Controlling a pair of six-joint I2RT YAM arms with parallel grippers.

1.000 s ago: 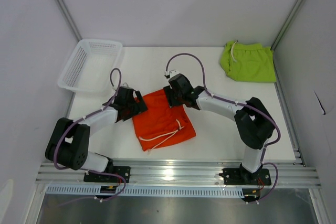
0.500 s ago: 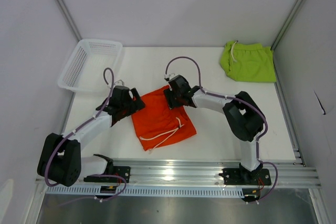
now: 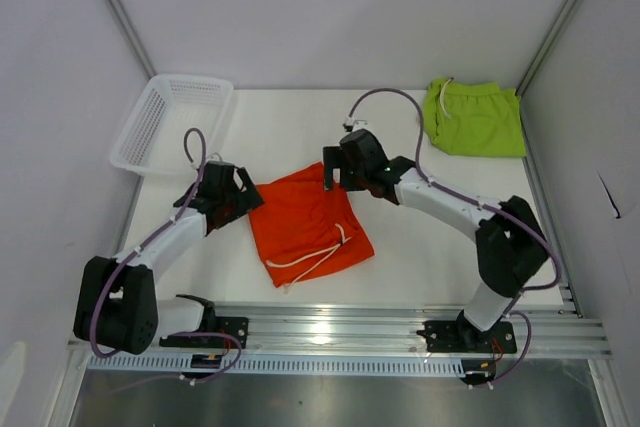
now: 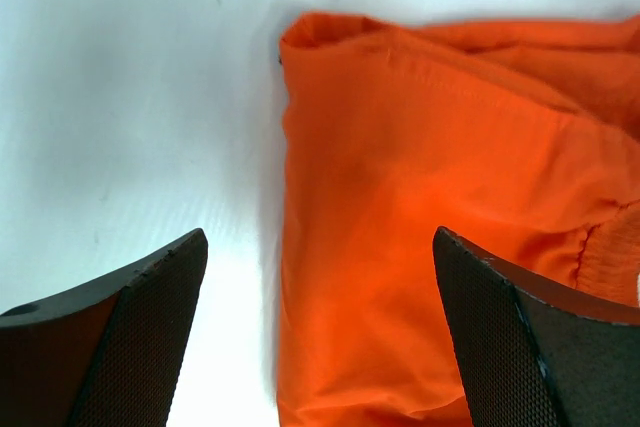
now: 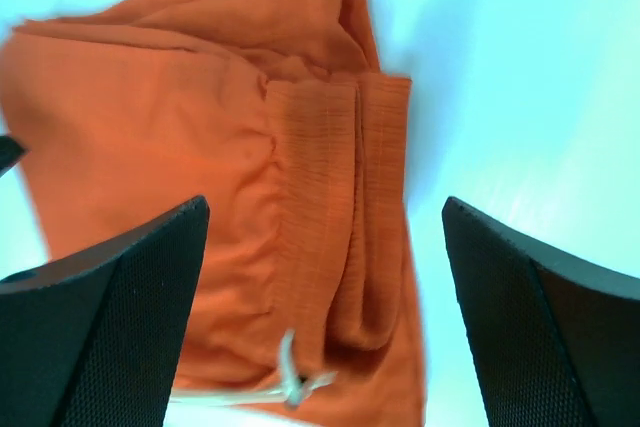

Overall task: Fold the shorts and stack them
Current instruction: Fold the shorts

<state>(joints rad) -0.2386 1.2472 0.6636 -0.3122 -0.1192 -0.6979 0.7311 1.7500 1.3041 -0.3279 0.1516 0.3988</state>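
Observation:
The orange shorts [image 3: 305, 225] lie folded in the middle of the table, their white drawstring [image 3: 312, 257] trailing toward the near edge. My left gripper [image 3: 248, 199] hovers open at their left edge, and the left wrist view shows the orange shorts [image 4: 430, 197] under the left gripper [image 4: 318, 237], touching neither finger. My right gripper [image 3: 336, 176] stands open above their far right corner. In the right wrist view the ribbed waistband of the orange shorts [image 5: 320, 197] and the drawstring [image 5: 295, 377] lie below the empty right gripper [image 5: 325, 205]. The lime green shorts [image 3: 475, 119] rest folded at the far right.
A white mesh basket [image 3: 170, 125] stands at the far left corner of the table [image 3: 440, 247]. Grey walls close in on both sides, and a metal rail [image 3: 330, 325] runs along the near edge by the arm bases.
My right gripper has opened, let go of the orange shorts and lifted back to the right. The left gripper has drawn back a little to the left, still open.

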